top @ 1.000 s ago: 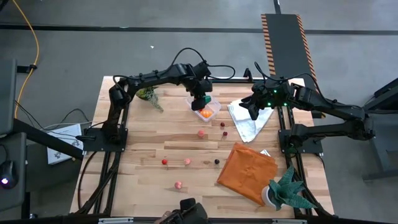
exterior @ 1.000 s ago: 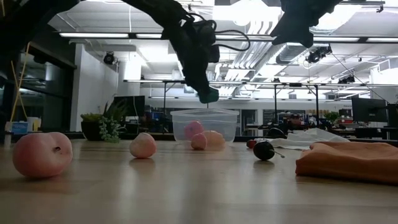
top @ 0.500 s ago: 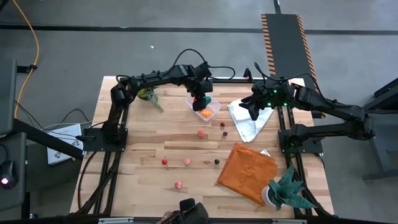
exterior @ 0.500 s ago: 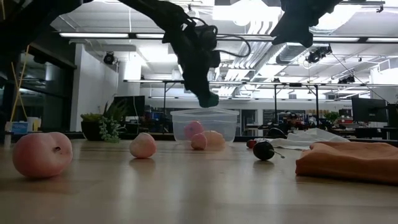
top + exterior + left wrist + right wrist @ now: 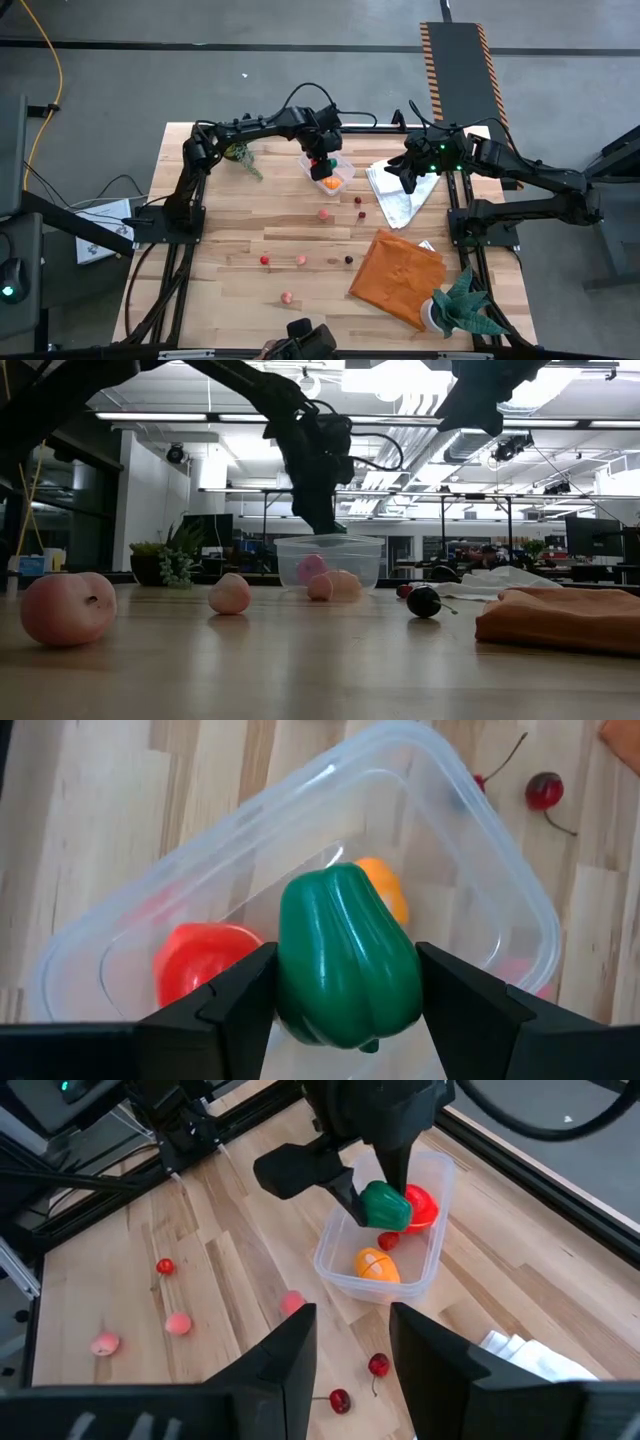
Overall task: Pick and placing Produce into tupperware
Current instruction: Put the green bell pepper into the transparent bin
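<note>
Left wrist view shows the left gripper (image 5: pixel 345 995) clamped on a green toy pepper (image 5: pixel 345 970), held just above the clear tupperware (image 5: pixel 505 885). Inside the container lie a red piece (image 5: pixel 200 955) and an orange piece (image 5: pixel 385 885). Two cherries (image 5: pixel 358 1383) rest on the wood just beside it. The right gripper (image 5: pixel 408 182) hangs over the white cloth (image 5: pixel 398 203), its fingers parted around nothing. More small produce (image 5: pixel 287 297) lies scattered across the table (image 5: pixel 230 220).

Grey concrete floor (image 5: pixel 120 90) surrounds the wooden table (image 5: pixel 230 230); ceiling strip lights (image 5: pixel 150 417) glow over distant desks.
</note>
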You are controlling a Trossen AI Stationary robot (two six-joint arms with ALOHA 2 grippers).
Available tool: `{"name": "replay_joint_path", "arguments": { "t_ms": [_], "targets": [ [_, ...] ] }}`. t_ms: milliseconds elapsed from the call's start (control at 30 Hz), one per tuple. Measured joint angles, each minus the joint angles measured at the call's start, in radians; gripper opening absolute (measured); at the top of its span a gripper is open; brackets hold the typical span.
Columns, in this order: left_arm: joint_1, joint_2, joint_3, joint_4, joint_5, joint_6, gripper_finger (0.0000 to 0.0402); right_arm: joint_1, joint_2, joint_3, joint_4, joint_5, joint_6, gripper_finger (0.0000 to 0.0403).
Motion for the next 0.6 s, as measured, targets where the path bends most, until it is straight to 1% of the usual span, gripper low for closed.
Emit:
{"name": "replay_joint_path", "arguments": {
  "t_ms": [400,600],
  "targets": [
    [0.001,0.000,0.000,0.003,-0.002,-0.001,0.0214,0.000,0.000,0.000,0.000,-0.001,0.000,0.0119],
    [0.002,0.000,0.000,0.002,-0.013,-0.026,0.0214,0.000,0.000,0.000,0.000,-0.002,0.000,0.0119]
  ]
}}
